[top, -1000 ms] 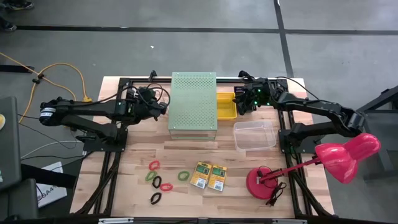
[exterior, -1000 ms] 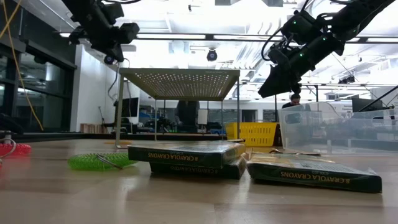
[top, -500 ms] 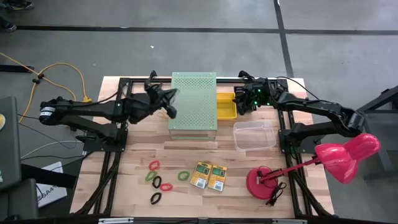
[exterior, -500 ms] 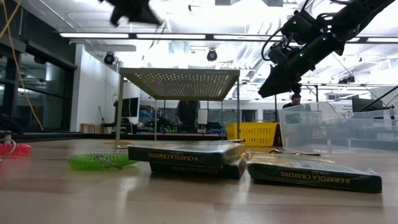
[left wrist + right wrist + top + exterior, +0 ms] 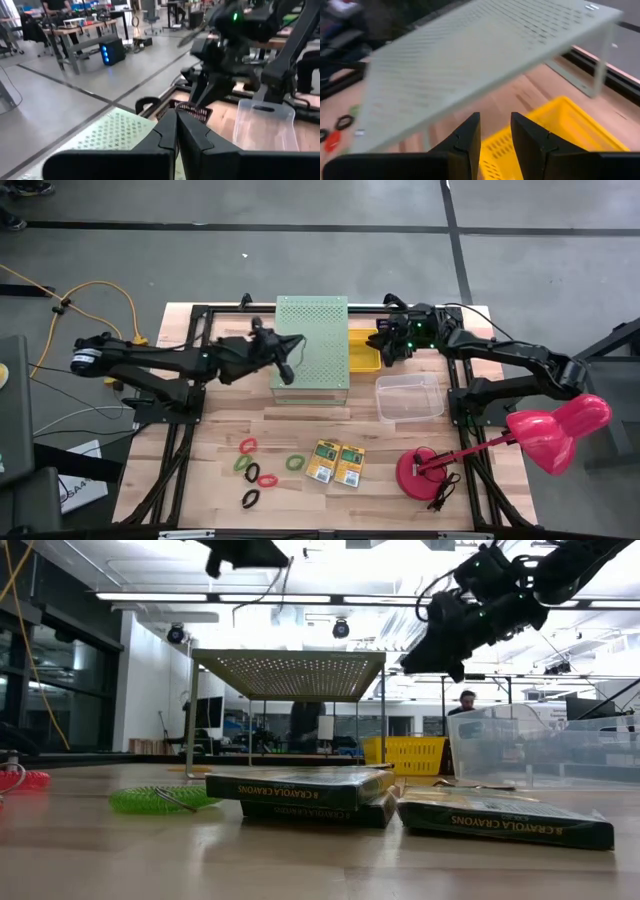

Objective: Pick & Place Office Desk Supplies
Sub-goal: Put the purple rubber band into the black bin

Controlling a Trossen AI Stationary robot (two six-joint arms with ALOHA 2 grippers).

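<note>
Several elastic band loops, red (image 5: 247, 445), green (image 5: 294, 463) and black (image 5: 250, 499), lie flat on the wooden table near its front. Three yellow-and-green crayon boxes (image 5: 322, 461) (image 5: 349, 464) lie flat to their right, two stacked and one beside them. In the low view the crayon boxes (image 5: 300, 788) (image 5: 505, 818) and a green band (image 5: 160, 800) show close up. My left gripper (image 5: 288, 370) (image 5: 176, 116) is shut and hovers high over the pale-green perforated shelf (image 5: 311, 345). My right gripper (image 5: 379, 348) (image 5: 495, 131) is narrowly open in the air above the yellow basket (image 5: 363, 352).
The perforated shelf stands on thin legs at the table's far middle, with the yellow basket (image 5: 555, 130) beside it on the right. A clear plastic container (image 5: 409, 397) sits nearer. A pink desk lamp (image 5: 555, 430) with a red base (image 5: 425, 473) occupies the near right corner.
My left gripper has swung from the shelf's left edge toward the table's right and now hangs over the shelf top; it has risen in the low view. My right gripper has shifted a little toward the left and tipped upward.
</note>
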